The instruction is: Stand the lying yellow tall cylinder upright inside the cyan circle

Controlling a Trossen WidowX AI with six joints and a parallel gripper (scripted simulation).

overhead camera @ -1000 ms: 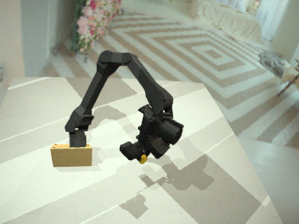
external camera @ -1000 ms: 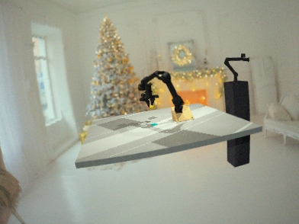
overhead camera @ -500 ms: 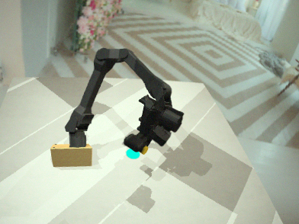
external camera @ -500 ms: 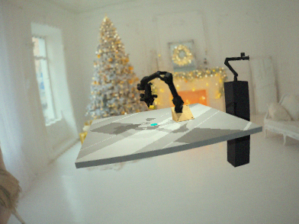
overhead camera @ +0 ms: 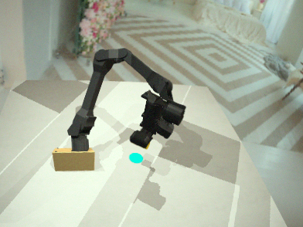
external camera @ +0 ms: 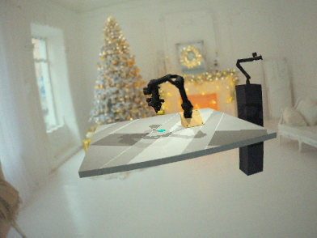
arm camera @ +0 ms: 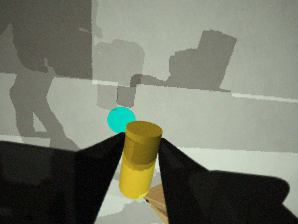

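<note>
Gripper: the gripper (arm camera: 142,165) is clamped on the yellow cylinder (arm camera: 140,157), one dark finger (arm camera: 102,165) on each side, at the bottom centre of the wrist view.
Cylinder: held off the table (overhead camera: 216,185), its far end pointing away from the wrist camera toward the bottom of its view; in the top view only a small yellow tip (overhead camera: 148,146) shows under the gripper (overhead camera: 144,139), near the middle of the frame.
Circle: the cyan circle (overhead camera: 135,157) lies on the table just below and left of the gripper in the top view; in the wrist view it (arm camera: 119,119) sits just beyond the cylinder's upper left edge, partly hidden by it.
Arm: the black arm (overhead camera: 100,73) arches from a tan base block (overhead camera: 73,160) at lower left, up and over to the right.
Exterior view: the gripper (external camera: 155,106) hangs above the table's far part, with the circle (external camera: 161,130) below it.
</note>
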